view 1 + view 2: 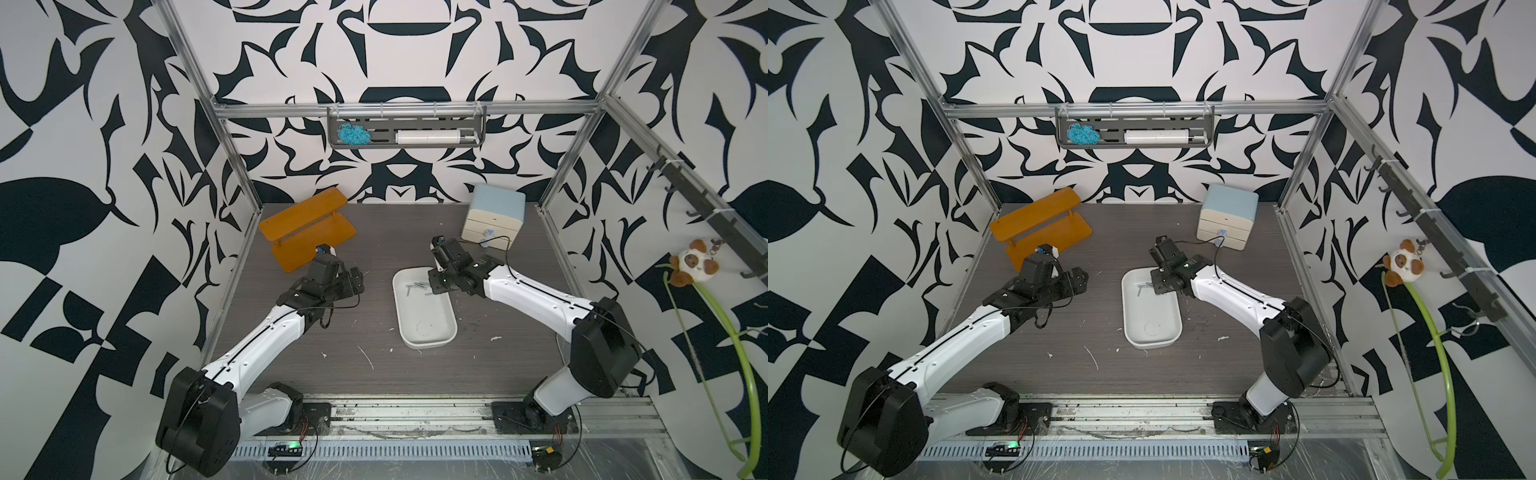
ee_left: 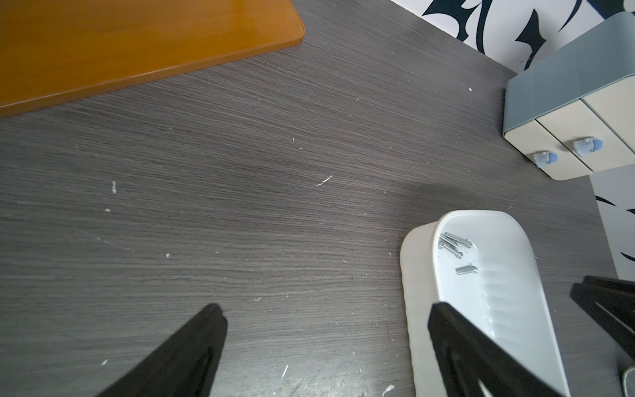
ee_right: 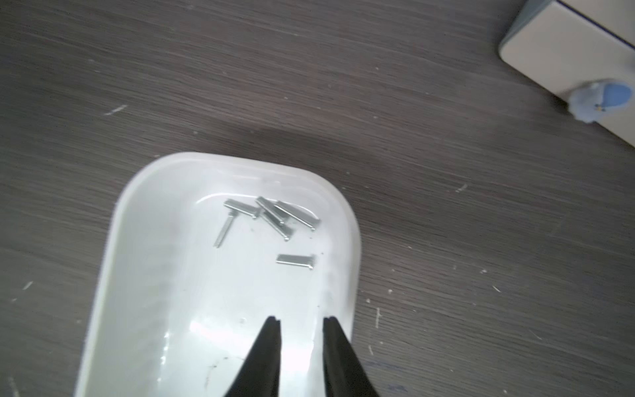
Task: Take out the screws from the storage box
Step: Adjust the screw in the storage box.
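Black fingers (image 3: 264, 354) of the right gripper (image 3: 301, 319) stand slightly parted, with a narrow gap between the tips and nothing in it. The tips hang over the inside of the shallow white plastic storage box (image 3: 165, 275), a rectangular tray with rounded corners and low walls, close to one long wall. They do not touch its floor.

Ahead of those tips, at the tray's far end, lie the small silver-grey metal screws (image 3: 271, 214). One lone screw (image 3: 295, 260) lies closest to the fingertips, clear of them. Beyond it several more are heaped across one another, and a thinner one slants off beside the heap. None is touched by either finger, and all of them are inside the tray. Both top views show the same cluster at the tray's far end, just beside the right gripper's head, while the tray's near half is bare.

On the tray's other side, the left gripper (image 2: 324, 307) has its fingers spread wide and holds nothing. It hovers over the dark grey wood-grain table (image 1: 353, 332), beside the tray and apart from the screws.

Farther out, beyond the tray's far end, an orange wooden two-tier shelf (image 1: 307, 232) stands on the left gripper's side. A cream drawer cabinet with a light-blue top (image 1: 494, 216) stands on the right gripper's side.
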### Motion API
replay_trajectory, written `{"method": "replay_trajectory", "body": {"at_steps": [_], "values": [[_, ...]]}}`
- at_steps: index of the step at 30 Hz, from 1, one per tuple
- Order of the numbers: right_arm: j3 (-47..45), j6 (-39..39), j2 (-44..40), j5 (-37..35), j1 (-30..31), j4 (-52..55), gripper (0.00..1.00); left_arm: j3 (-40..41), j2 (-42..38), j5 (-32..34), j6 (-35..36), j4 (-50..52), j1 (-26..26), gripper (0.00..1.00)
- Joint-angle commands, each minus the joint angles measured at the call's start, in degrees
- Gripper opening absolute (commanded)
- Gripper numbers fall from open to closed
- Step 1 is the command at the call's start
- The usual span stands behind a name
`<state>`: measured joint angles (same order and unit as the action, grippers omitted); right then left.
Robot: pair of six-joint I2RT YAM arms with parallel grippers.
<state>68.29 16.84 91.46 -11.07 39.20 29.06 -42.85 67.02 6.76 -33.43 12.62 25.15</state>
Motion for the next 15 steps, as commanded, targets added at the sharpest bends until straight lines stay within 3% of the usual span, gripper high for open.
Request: {"method": "replay_trajectory", "body": {"at_steps": [1,6,12,15], "values": [[3.8,-3.1,3.6,0.4,1.1,0.5,0.29,-0.3,-1.8,-0.6,0.5,-1.0,-0.1,0.99],[7.0,-5.6,10.9,2.5,1.1,5.4,0.27,-0.2,-1.8,-1.0,0.6,-1.1,-0.1,0.99],[7.7,-6.9,14.2,1.9,1.1,6.5,0.47,-0.4,-1.1,-0.7,0.9,-1.1,-0.1,0.99],[8.3,-7.3,15.6,2.1,1.1,6.6,0.5,-0.4,-1.1,-0.6,1.1,-1.1,-0.1,0.99]]}}
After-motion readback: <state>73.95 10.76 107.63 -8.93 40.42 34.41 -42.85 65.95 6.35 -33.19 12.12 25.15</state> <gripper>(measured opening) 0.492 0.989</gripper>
